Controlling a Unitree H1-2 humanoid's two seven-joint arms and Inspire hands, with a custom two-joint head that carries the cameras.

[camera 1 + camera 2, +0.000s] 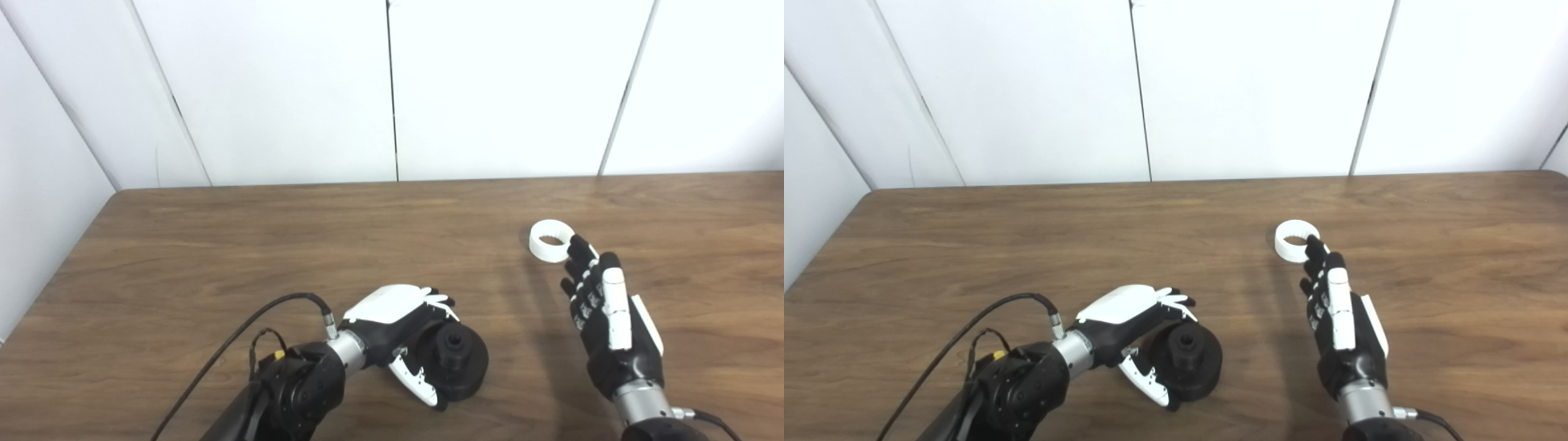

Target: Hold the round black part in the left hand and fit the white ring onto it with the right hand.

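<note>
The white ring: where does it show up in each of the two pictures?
Left eye view: the white ring lies on the table, right of centre, just beyond the right robot hand.
Right eye view: same ring, a bit nearer the picture's centre.
Shared landmark: the round black part at the left robot hand.

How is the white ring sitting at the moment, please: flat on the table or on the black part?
Flat on the table. The white ring lies hole-up beyond the right hand, apart from the black part beside the left hand.
</note>
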